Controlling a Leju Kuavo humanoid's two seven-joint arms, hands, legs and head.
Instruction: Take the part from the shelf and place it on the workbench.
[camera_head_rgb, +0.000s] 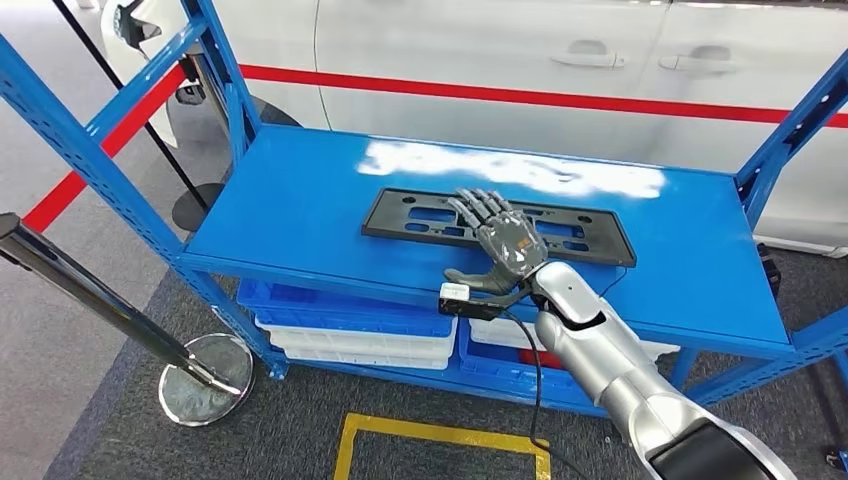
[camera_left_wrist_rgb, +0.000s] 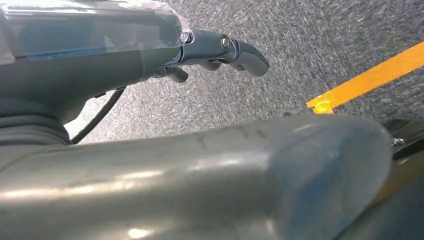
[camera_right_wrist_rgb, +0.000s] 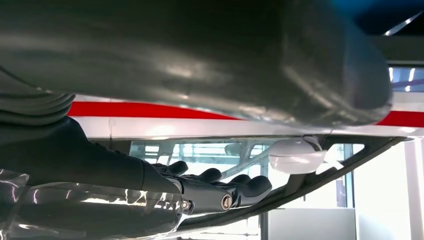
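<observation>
Head view, left to right: you see the blue shelf (camera_head_rgb: 300, 215) carrying the flat black part (camera_head_rgb: 420, 218) on its top deck, lying lengthwise. The right hand (camera_head_rgb: 500, 240) hovers over the part's middle, palm down, fingers spread, holding nothing. The left hand (camera_left_wrist_rgb: 220, 52) hangs over grey carpet, fingers loosely curled, gripping nothing; judge it idle

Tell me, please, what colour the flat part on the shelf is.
Black; the part shows best in the head view.
</observation>
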